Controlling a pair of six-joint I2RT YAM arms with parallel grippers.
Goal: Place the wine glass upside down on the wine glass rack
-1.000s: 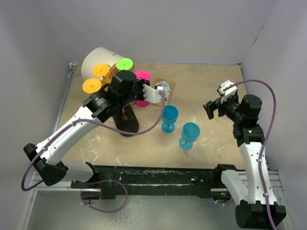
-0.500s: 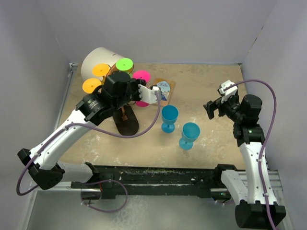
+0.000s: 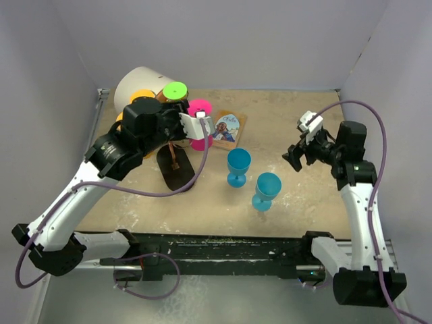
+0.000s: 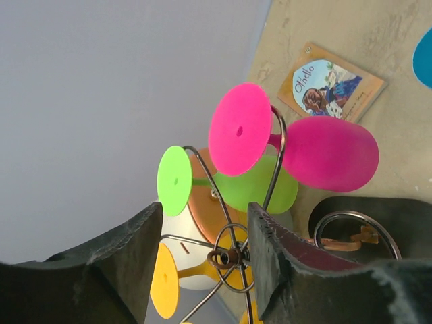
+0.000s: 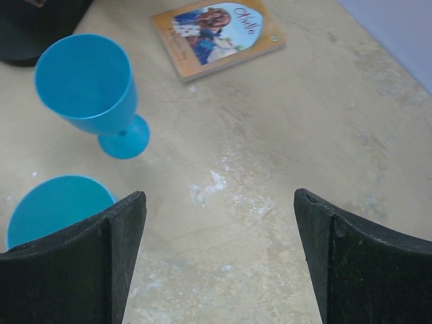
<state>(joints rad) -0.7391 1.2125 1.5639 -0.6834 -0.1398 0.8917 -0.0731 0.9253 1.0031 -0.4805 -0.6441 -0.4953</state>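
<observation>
Left end effector released, withdrawn leftward; pink glass apparently hanging on rack; right end effector spread.

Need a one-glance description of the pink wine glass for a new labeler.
Find the white cylinder at back left; the wire wine glass rack stands just in front. The pink wine glass hangs upside down on the arm nearest the book. Its rack neighbours are a green glass and two orange glasses, and the blue wine glasses stand upright on the table.

left fingers withdrawn from wine glass rack
</observation>
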